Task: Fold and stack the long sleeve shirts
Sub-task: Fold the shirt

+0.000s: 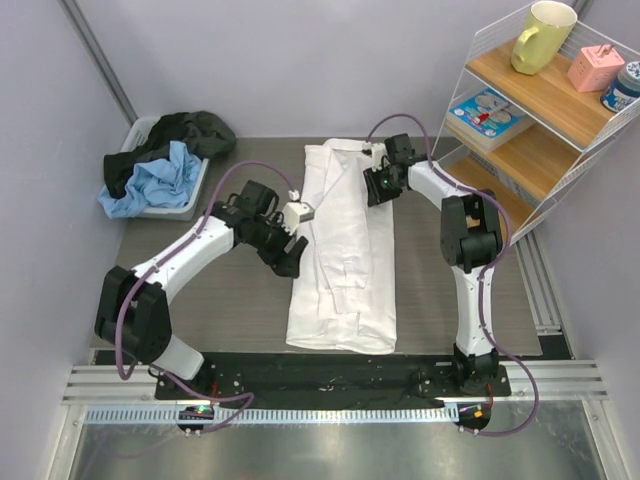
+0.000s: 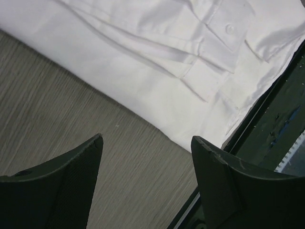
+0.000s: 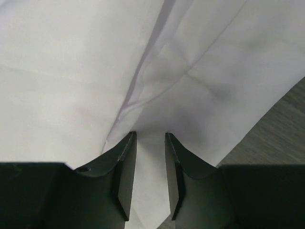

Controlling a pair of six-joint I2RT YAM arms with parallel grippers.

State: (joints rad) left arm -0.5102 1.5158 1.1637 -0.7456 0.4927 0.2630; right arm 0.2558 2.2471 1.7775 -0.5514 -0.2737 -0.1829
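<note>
Done: white shirt [image 1: 345,270] was folded lengthwise.
Left gripper [image 1: 290,258]: spread, empty, shirt beside its fingers.
Right gripper [image 3: 150,143]: narrowed over cloth; grip unclear.
Remaining: crossfolds, stacking.

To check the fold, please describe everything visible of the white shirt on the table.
The white collared cloth shirt lies on the brown table, folded lengthwise into a long strip, collar far, hem near, a buttoned cuff on top. At its far right, cloth shows between the jaws of the right end effector; grip unclear. The open left end effector hovers beside it, apart.
</note>
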